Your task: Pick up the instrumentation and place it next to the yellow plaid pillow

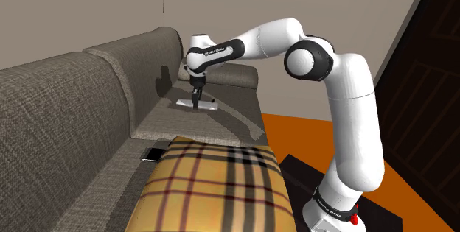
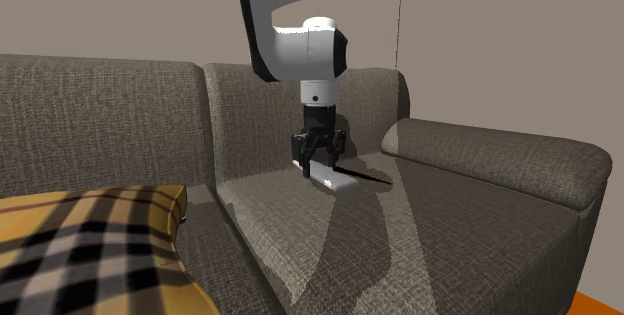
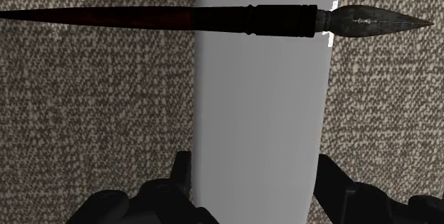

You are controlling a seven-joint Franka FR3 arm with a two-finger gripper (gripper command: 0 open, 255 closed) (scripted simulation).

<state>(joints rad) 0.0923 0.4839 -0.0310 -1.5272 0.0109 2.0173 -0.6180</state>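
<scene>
The instrument is a flat pale grey slab (image 3: 260, 102) with a dark dip pen (image 3: 213, 18) lying across its far end. It rests on the far seat cushion of a grey sofa, seen as the slab (image 1: 204, 106) in the shoulder view and the slab (image 2: 337, 180) in the second exterior view. My gripper (image 3: 252, 160) points straight down over its middle, one finger against each long edge, shut on it. The gripper (image 1: 195, 102) and gripper (image 2: 318, 161) sit low at the seat. The yellow plaid pillow (image 1: 214, 186) lies on the near seat, also seen as the pillow (image 2: 80, 233).
A small dark flat phone-like thing (image 1: 155, 152) lies by the pillow's far corner, against the backrest. The sofa's armrest (image 2: 500, 153) bounds the far end of the seat. Orange floor (image 1: 295, 135) lies in front of the sofa.
</scene>
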